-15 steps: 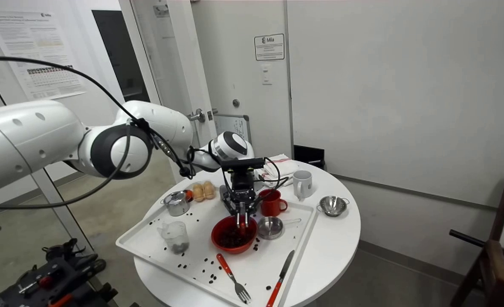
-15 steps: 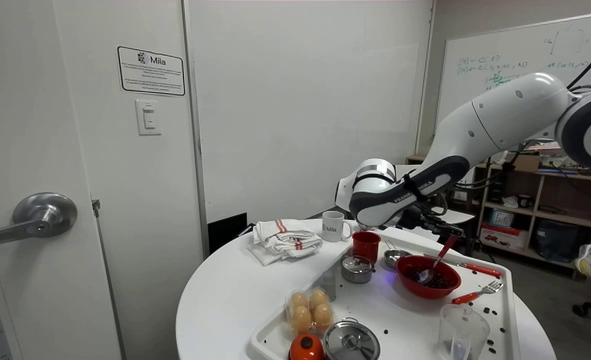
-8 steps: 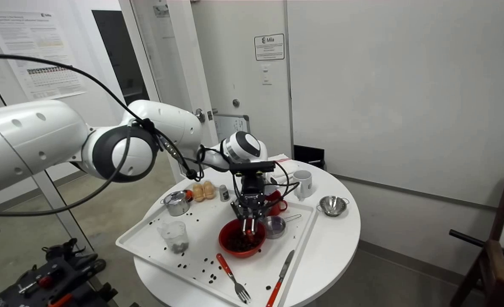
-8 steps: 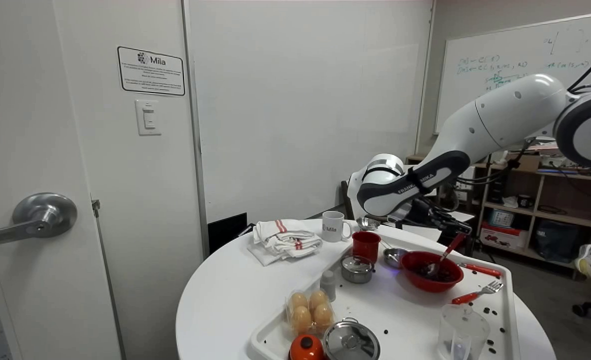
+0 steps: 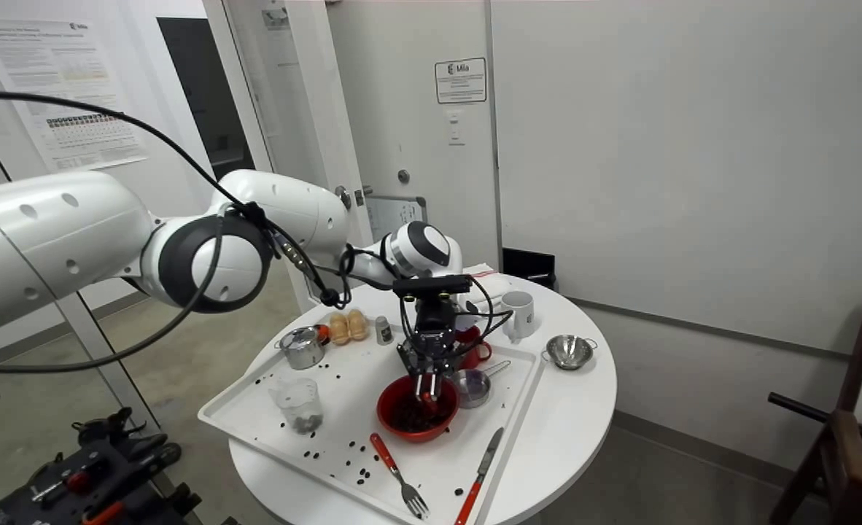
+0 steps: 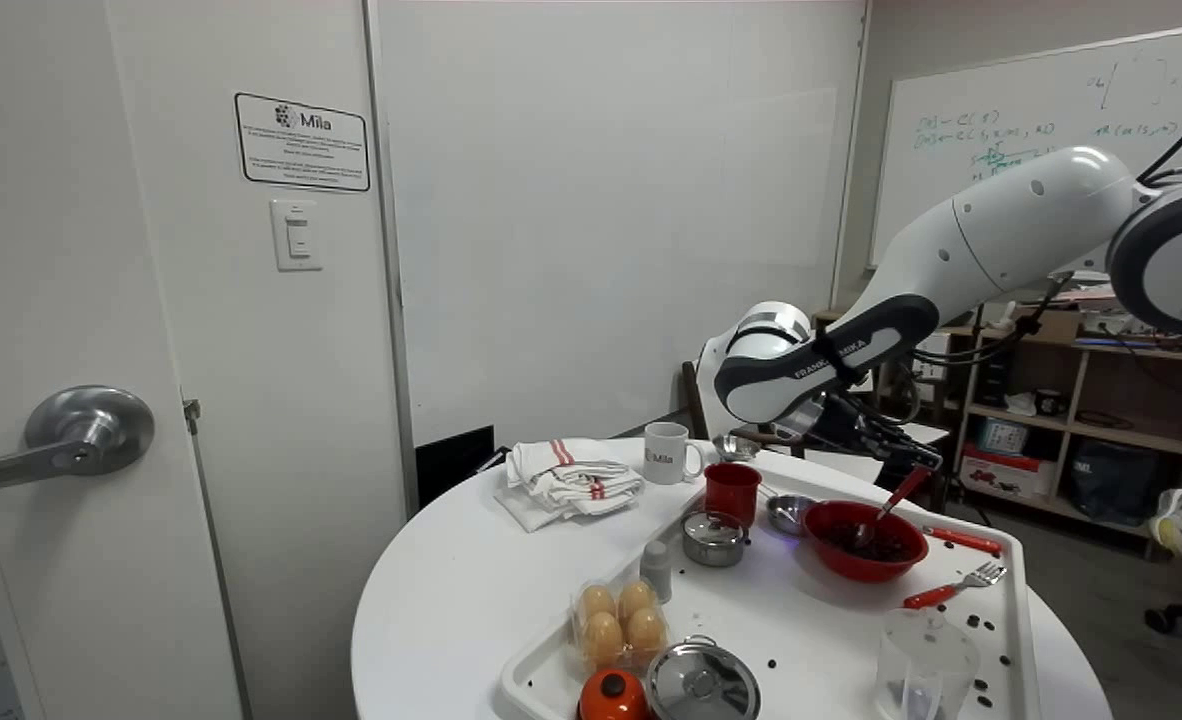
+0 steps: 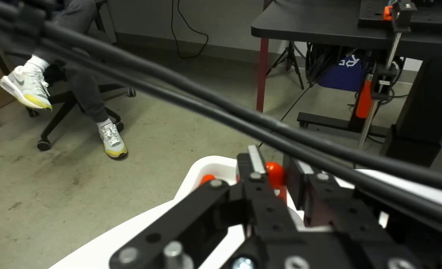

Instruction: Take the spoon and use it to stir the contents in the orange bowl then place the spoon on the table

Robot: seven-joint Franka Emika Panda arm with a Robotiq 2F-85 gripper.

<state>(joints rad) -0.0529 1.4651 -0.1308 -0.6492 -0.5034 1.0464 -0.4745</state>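
While near-closed black fingers pinch its red handle, metal spoon slants beneath into round red-orange bowl, lower right.

Fork, knife on tray; folded towel near white mug; four eggs.

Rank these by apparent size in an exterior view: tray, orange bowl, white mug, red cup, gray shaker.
Largest to smallest, in an exterior view:
1. Tray
2. Orange bowl
3. White mug and red cup: too alike to rank
4. Gray shaker
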